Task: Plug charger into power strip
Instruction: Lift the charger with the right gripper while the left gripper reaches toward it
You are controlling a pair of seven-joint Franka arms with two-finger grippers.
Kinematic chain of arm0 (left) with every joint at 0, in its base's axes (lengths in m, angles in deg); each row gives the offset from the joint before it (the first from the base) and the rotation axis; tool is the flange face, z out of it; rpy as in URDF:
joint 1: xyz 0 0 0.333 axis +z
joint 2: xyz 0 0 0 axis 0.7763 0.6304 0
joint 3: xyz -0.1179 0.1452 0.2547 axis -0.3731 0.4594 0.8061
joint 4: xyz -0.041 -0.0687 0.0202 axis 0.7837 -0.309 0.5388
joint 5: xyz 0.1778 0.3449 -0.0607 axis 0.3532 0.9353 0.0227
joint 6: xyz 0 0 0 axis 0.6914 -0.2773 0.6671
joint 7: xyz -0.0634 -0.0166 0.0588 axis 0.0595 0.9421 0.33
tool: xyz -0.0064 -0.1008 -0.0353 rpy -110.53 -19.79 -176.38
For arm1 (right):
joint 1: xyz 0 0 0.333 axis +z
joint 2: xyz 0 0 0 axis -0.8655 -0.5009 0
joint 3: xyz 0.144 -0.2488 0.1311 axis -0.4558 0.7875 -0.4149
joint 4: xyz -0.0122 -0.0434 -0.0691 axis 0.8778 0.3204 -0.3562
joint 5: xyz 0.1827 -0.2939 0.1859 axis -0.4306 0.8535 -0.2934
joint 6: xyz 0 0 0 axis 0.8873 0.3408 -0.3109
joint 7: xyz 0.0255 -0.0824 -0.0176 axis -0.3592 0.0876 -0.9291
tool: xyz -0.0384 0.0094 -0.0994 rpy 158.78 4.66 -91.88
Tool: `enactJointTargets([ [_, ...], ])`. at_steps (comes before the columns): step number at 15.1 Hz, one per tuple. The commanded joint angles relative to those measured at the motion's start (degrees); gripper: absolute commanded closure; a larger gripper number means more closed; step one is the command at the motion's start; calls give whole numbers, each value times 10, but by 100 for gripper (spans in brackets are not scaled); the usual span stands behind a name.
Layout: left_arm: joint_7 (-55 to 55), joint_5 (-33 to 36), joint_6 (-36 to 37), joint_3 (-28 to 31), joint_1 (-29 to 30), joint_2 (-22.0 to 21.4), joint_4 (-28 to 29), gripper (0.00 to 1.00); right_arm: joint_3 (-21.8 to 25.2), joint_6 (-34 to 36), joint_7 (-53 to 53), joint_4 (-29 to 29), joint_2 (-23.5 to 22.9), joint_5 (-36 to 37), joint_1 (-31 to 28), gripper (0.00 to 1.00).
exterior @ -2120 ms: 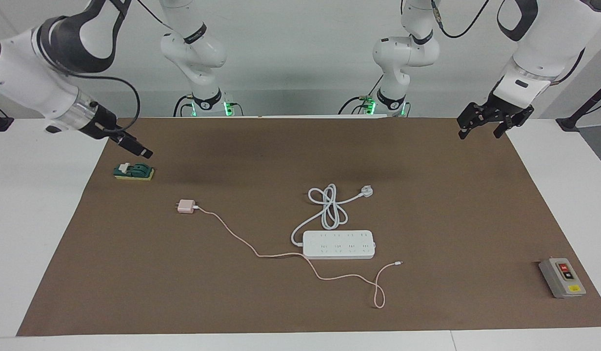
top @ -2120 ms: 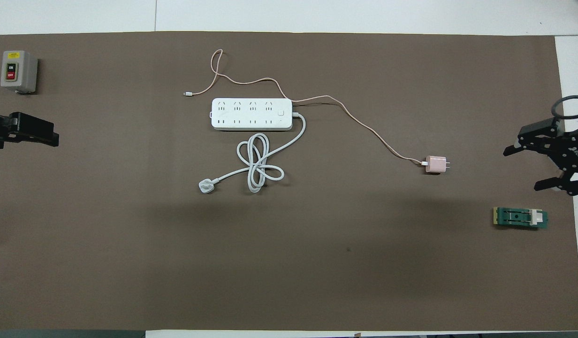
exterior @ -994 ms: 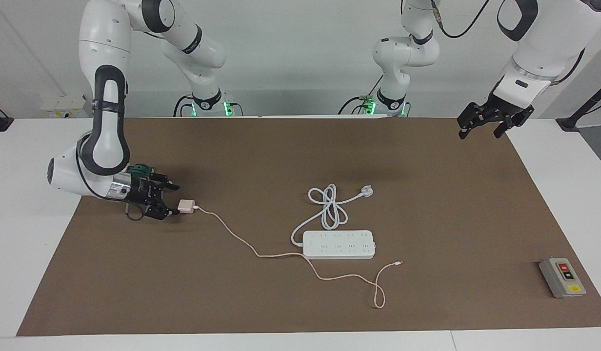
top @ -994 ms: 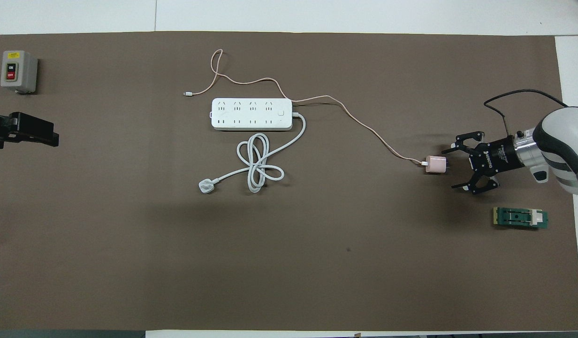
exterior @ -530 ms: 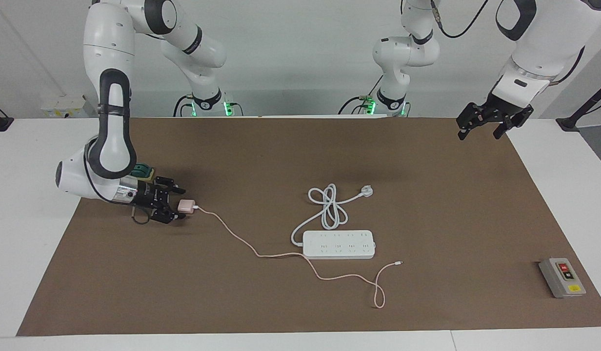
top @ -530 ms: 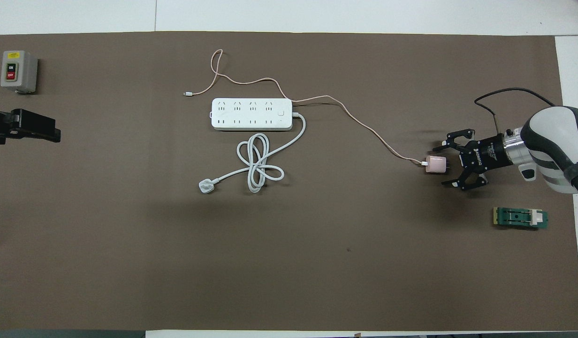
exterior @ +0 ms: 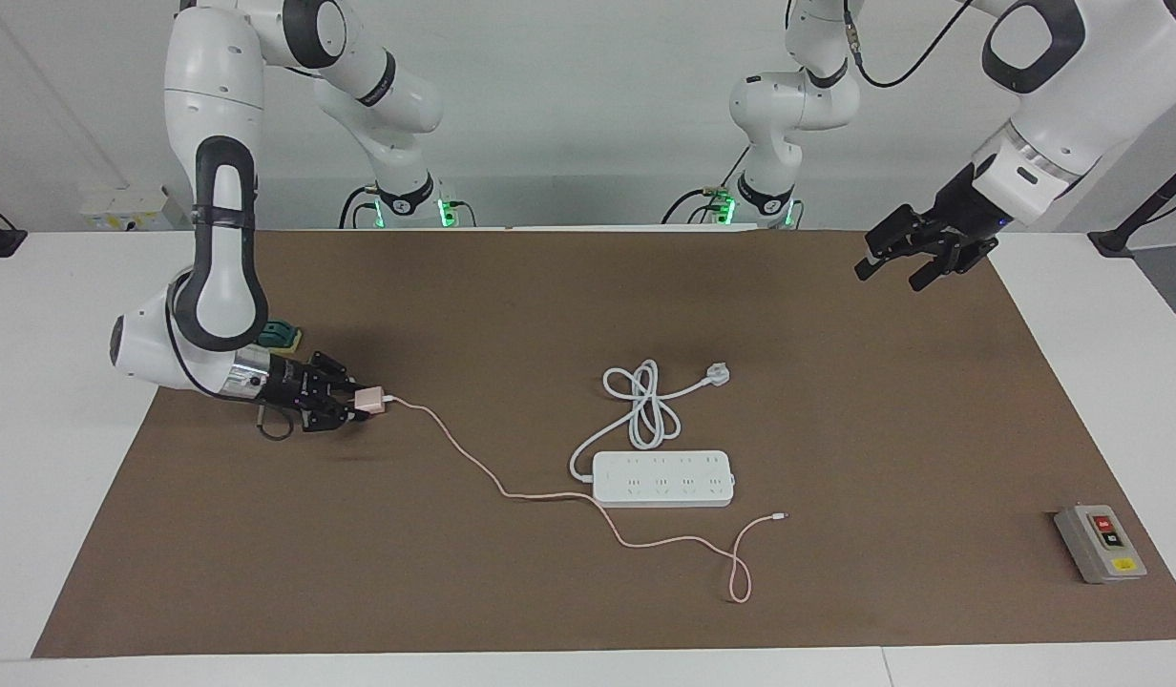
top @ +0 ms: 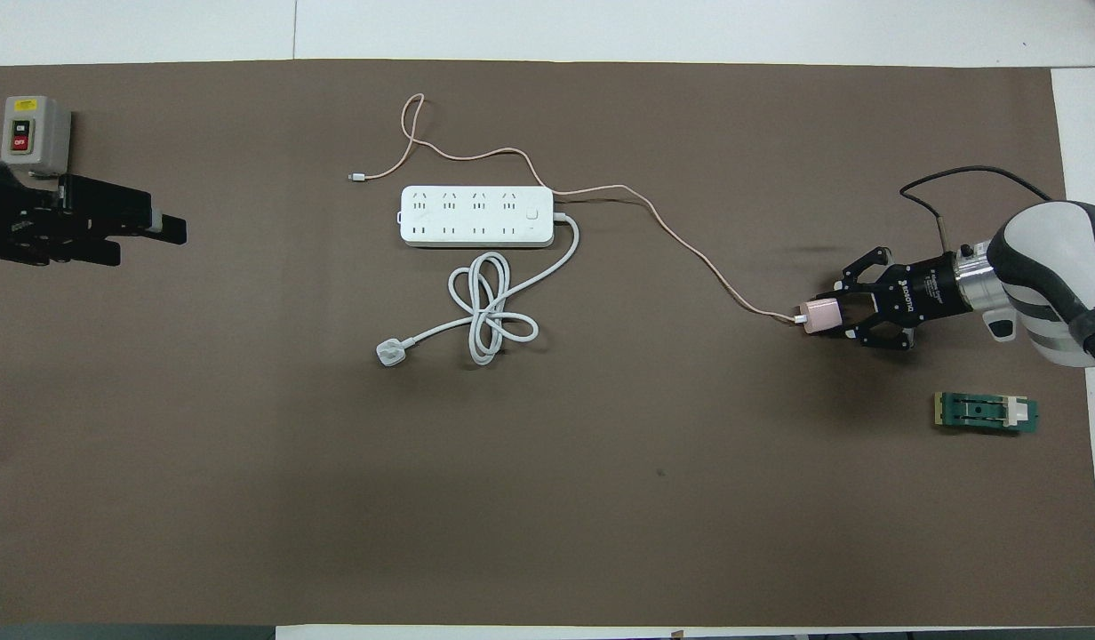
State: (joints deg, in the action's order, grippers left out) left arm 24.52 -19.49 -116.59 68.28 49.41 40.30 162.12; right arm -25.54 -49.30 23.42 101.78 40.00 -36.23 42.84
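Pink plastic, the little charger sits pinched in the right claw, low over the brown mat at the right arm's end of the counter. Its thin pink cable trails away across the mat, touches the end of the power strip, then runs on farther from the robots and ends in a small loop with the loose connector lying near that strip. In the overhead view the right claw leans at a slant, its fingers pressed against the two sides of the charger.

White and flat, the power strip lies around the middle of the mat, well apart from the charger. Its thick white cord is coiled on the side nearer the robots, ending in a white plug.

Just beside the right arm's wrist, nearer the robots, a small green block rests on the mat.

The left claw hangs in the air over the mat's edge at the left arm's end, fingers spread, holding nothing. A grey switch box stands far from the robots at that same end.
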Motion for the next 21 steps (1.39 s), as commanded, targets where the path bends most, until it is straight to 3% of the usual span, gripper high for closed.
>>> enactJointTargets([
  [1, -7, -103, -13, -2, 23, 25, 16, 0, -5, 24, 24, -25, 3, -7, 9, 100],
  [5, -61, -243, -28, -2, 34, 55, 49, 0, -8, 93, 172, -130, 15, -8, 71, 100],
  [9, -126, -359, -52, -2, 34, 66, 100, 0, -7, 83, 307, -186, 31, -63, 158, 100],
  [11, -192, -408, -68, -4, 27, 73, 136, 0, -8, 49, 363, -211, 29, -82, 198, 100],
  [14, -200, -492, -43, -10, 17, 98, 138, 0, -8, -26, 420, -216, 27, -101, 276, 100],
  [17, -219, -525, 5, -13, 6, 132, 139, 0, -8, -74, 446, -215, 25, -102, 326, 100],
  [21, -370, -568, 7, -13, -28, 149, 164, 0, -8, -110, 474, -215, 23, -102, 379, 100],
])
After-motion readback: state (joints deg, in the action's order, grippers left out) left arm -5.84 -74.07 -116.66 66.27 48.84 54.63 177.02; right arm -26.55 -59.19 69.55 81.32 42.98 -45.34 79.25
